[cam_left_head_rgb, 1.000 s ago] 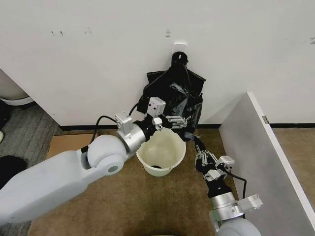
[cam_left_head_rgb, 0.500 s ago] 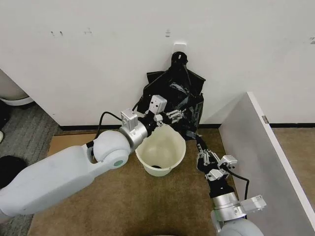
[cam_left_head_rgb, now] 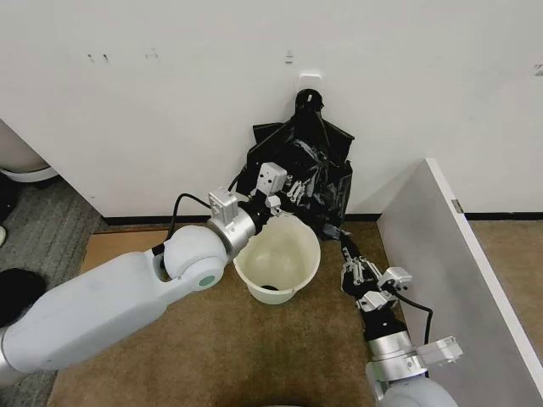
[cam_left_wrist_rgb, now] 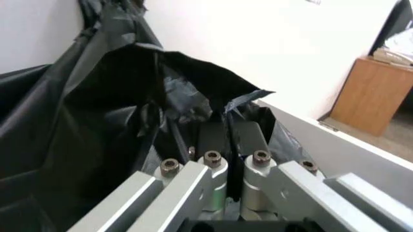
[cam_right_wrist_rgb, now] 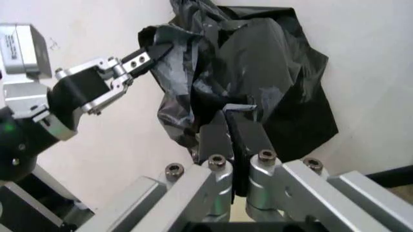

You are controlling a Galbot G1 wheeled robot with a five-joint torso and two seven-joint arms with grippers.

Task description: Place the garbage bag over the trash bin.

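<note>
The trash bin, a cream-white bucket, stands upright on the carpet by the wall. The garbage bag, thin glossy black film, hangs stretched behind and above the bin's far rim. My left gripper is above that rim, shut on an edge of the bag; the film runs between its closed fingers. My right gripper is to the right of the bin, shut on another edge of the bag. The right wrist view also shows the left gripper holding the film.
A bigger flat black bundle hangs from a wall hook behind the bag. A grey partition panel stands close on the right. A brown cardboard piece lies on the floor at left. Something dark lies in the bin's bottom.
My left gripper has come down slightly and moved back toward the wall, closing on its edge of the bag. My right gripper has drawn slightly toward me, still holding the film.
</note>
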